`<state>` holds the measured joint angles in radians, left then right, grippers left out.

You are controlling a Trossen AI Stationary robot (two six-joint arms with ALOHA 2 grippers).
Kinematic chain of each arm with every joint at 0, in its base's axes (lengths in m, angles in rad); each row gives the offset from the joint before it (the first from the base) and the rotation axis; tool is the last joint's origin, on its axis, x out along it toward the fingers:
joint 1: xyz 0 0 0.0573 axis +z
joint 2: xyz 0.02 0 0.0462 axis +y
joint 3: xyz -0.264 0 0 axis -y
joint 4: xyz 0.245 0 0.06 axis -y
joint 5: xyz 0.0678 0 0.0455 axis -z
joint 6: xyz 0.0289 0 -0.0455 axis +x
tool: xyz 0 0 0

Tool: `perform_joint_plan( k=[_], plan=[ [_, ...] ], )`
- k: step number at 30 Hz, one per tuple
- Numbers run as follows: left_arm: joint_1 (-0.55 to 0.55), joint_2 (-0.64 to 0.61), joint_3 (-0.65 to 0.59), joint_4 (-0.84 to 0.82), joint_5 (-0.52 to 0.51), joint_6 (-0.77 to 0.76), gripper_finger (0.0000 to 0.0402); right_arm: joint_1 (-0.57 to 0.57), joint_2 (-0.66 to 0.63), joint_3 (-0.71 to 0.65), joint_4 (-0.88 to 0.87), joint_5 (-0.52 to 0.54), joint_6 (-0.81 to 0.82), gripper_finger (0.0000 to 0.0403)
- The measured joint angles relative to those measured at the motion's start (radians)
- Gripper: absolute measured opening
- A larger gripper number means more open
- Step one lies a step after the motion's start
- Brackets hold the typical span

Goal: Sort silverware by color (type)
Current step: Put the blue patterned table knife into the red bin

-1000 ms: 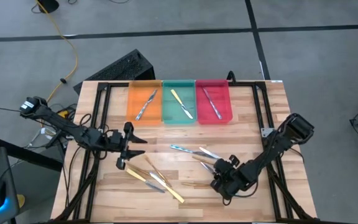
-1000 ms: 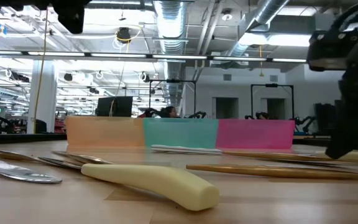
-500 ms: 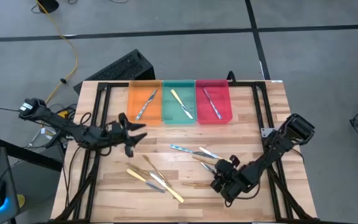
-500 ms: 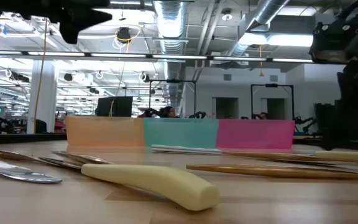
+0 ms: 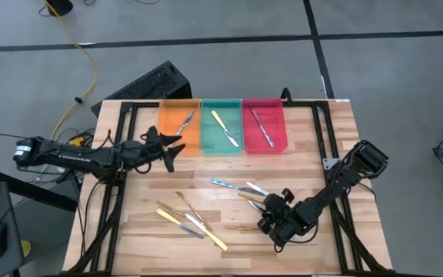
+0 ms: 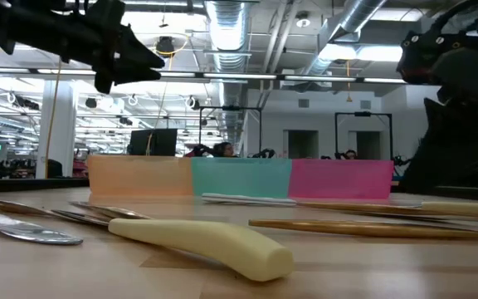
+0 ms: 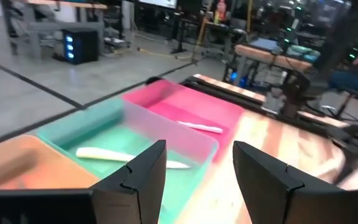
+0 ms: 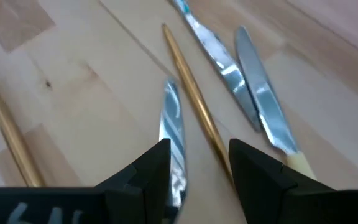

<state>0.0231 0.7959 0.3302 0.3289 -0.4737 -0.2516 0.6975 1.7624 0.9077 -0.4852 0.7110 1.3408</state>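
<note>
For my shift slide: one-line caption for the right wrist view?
Open right gripper hovering over silver knife blades and a thin bronze-gold utensil on the wooden table.

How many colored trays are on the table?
3, side by side along the table's far edge: the orange tray on the left, the green tray in the middle, the red tray on the right.

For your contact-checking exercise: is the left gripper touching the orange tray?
Apart. In the low view the left gripper hangs well above the orange tray, with the room's background showing between them.
</note>
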Motion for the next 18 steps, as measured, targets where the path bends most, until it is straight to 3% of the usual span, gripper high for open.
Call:
perform_joint_plan(
  k=[9, 18],
  plan=[
    [0.027, 0.000, 0.000, -0.006, 0.037, -0.002, 0.0168, 0.004, 0.105, 0.000, 0.223, 0.005, -0.086, 0.0186],
    [0.026, 0.000, 0.000, -0.009, 0.077, -0.020, 0.0168, 0.011, 0.136, 0.005, 0.216, 0.028, -0.054, 0.0186]
  ],
)
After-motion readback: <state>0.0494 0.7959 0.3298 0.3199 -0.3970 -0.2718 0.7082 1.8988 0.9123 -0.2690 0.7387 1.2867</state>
